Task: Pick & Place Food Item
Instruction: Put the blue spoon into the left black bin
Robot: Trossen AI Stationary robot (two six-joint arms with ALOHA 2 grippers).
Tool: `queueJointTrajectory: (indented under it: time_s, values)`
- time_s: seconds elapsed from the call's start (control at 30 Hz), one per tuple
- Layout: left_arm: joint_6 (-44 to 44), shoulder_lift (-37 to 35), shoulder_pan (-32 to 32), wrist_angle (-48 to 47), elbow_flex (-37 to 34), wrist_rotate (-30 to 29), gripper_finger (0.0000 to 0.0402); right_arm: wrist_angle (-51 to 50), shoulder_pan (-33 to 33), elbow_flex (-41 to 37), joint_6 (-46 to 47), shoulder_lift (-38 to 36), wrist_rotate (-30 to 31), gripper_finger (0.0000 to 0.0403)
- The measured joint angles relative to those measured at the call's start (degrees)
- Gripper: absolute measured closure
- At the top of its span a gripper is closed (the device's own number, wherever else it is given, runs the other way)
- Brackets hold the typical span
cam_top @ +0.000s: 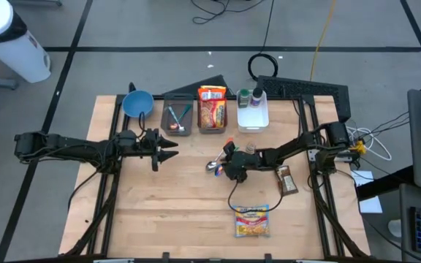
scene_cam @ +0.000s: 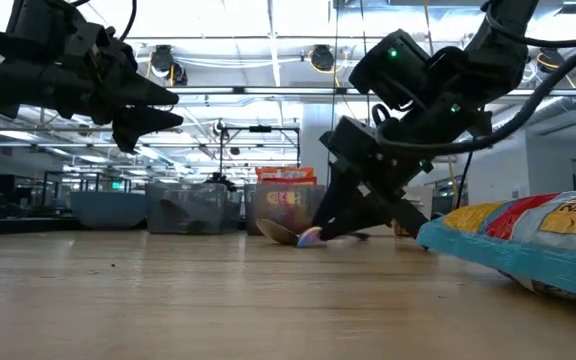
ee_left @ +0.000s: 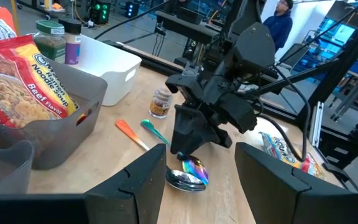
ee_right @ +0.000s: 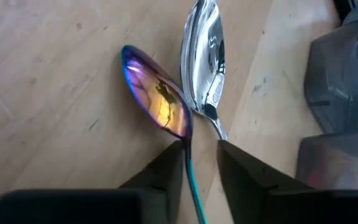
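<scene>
Right gripper sits low on the table — fingers slightly apart, straddling the iridescent spoon handle beside a silver spoon. Noodle packet sits in its bin; left gripper hovers spread, well apart.

We see row of containers along table's far edge: bowl leftmost, then utensil bin, noodle bin, tub with bottles rightmost. Noodle packet sits in its bin. Two spoons lie touching near table centre, right gripper just beside them, fingers either side of one handle. Left gripper hovers left of centre, apart from spoons. Snack bar lies right of spoons; food packet near front edge.
</scene>
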Motion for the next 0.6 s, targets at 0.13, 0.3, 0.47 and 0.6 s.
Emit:
queueJointTrajectory:
  time_s: [0.13,0.3,0.47,0.6]
  values:
    - [-0.04,0.00,-0.02,0.00,0.00,0.00,0.0199,0.03,0.00,-0.02,1.08,0.02,-0.04,0.0384]
    - [-0.07,0.00,-0.02,0.00,0.00,-0.02,0.0199,0.58,0.00,-0.01,2.18,0.04,0.03,0.0396]
    - [-0.09,0.00,-0.02,0.00,0.00,-0.02,0.0199,0.44,0.00,1.26,2.54,0.04,0.39,0.0400]
    - [-0.24,-0.02,-0.02,0.02,0.00,-0.02,0.0199,0.18,0.09,3.27,4.36,0.23,0.43,0.0401]
